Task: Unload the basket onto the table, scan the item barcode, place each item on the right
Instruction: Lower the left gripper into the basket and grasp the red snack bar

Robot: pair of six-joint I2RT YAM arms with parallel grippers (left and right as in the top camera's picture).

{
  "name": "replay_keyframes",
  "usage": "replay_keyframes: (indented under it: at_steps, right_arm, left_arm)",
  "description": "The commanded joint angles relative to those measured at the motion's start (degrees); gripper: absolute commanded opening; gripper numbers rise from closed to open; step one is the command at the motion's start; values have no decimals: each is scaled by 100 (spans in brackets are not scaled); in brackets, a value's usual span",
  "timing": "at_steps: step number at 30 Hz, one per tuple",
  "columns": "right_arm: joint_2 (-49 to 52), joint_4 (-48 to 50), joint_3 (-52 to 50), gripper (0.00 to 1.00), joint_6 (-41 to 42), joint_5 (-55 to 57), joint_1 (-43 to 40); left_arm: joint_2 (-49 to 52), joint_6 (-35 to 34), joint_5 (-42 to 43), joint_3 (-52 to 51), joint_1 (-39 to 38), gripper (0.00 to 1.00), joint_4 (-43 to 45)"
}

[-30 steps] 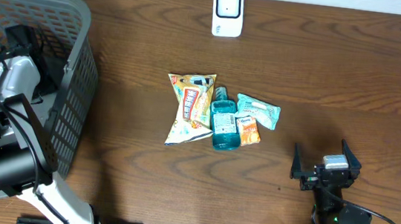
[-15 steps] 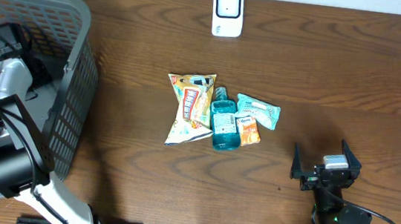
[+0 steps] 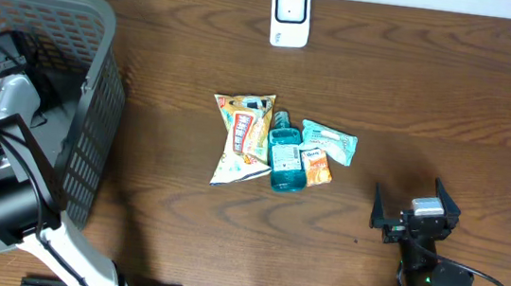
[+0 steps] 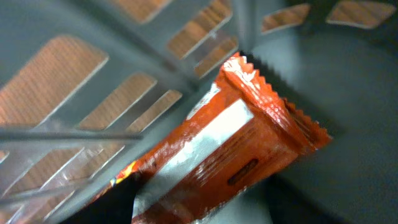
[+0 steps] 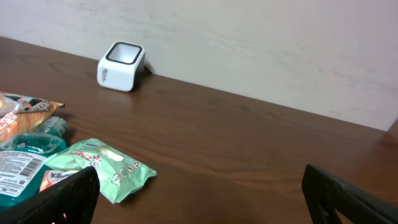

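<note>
Left fingers [image 4: 115, 205] sit low inside the grey basket [image 3: 106, 118], flanking one end of the orange packet [image 4: 236, 143], which lies against the mesh wall. Whether they already pinch it cannot be determined. The step in hand appears to be picking the item. The next move calls for a secure grip, a lift clear of the basket rim, and presentation of the barcode face to the white scanner [image 3: 290, 15] at the far edge of the desk [image 3: 432, 95]. Right fingers [image 5: 68, 193] are spread wide and empty, near the front edge.

A dark brown wooden table [image 3: 431, 104] with visible grain meets a plain pale wall [image 5: 249, 37] behind.
</note>
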Motion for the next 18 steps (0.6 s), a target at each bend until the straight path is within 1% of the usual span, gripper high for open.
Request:
replay_keyframes:
  at_steps: [1, 3, 4, 10, 14, 18]
  right_arm:
    - [-2, -20, -9, 99, 85, 4, 4]
    - [-2, -20, -9, 99, 85, 4, 4]
    - [-2, -20, -9, 99, 87, 4, 4]
    - [-2, -20, -9, 99, 87, 4, 4]
    - [-2, -17, -9, 99, 85, 4, 4]
    - [-2, -20, -9, 99, 85, 4, 4]
  left_arm:
    - [549, 74, 164, -74, 37, 28, -184]
    - [634, 76, 402, -74, 37, 10, -269]
    - [649, 74, 509, -76, 37, 8, -308]
    - [619, -11, 1047, -76, 37, 7, -509]
    - [398, -11, 1056, -76, 37, 7, -763]
    - [-170, -15, 1058, -76, 37, 7, -990]
